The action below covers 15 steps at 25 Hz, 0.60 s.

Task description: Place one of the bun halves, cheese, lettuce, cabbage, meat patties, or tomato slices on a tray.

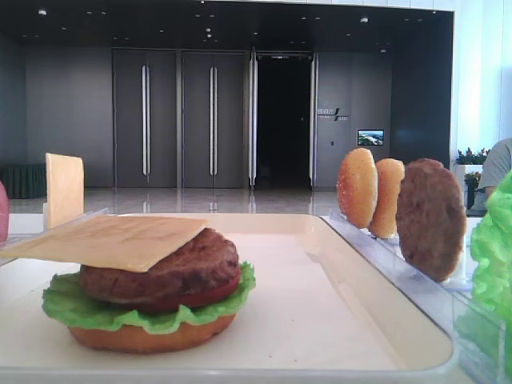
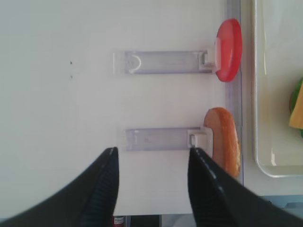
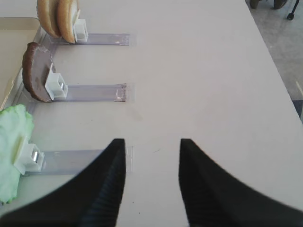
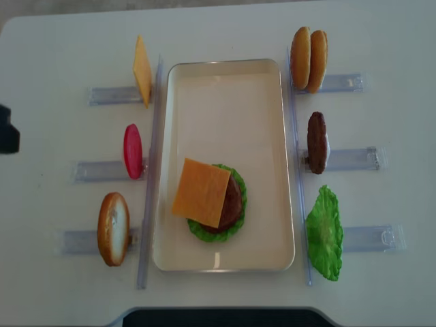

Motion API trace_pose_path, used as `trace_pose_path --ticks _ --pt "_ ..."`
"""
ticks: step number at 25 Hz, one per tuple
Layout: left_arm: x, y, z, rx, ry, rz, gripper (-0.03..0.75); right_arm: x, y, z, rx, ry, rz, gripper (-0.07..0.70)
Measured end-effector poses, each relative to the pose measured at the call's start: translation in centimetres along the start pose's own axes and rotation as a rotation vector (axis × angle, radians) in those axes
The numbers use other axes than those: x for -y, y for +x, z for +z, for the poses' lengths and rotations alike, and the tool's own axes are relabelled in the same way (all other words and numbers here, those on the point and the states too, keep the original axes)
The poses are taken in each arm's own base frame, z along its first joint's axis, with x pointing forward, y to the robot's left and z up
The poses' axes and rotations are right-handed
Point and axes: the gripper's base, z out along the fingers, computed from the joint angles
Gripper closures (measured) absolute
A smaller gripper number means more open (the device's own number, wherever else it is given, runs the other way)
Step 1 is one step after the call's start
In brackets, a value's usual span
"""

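Your cheese (image 4: pixel 201 193) lies flat atop the patty (image 1: pixel 164 270), tomato, lettuce (image 4: pixel 216 230) and bun stack near the tray's (image 4: pixel 225 82) front edge. Both your left gripper (image 2: pixel 152 156) and right gripper (image 3: pixel 152 144) hover empty, jaws apart, above the desk (image 4: pixel 225 30).

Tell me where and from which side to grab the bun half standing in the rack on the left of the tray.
Grip the bun half across its two broad faces at the upper rim, coming straight down from above. It stands on edge in its clear rack, so the thin profile faces up and the holder blocks its base. The left gripper, jaws apart, probably suits best, being on that side.
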Motion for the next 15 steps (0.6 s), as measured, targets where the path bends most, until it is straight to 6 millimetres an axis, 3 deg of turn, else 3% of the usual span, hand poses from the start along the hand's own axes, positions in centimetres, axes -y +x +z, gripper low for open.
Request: trace_pose_path --ticks 11,15 --pt "1.3 10.6 -0.8 0.167 0.006 0.02 0.356 0.0 0.0 0.0 0.0 0.0 0.0 0.338" --pt "1.5 13.2 -0.4 0.303 -0.008 0.023 0.356 0.0 0.0 0.0 0.0 0.0 0.0 0.338"
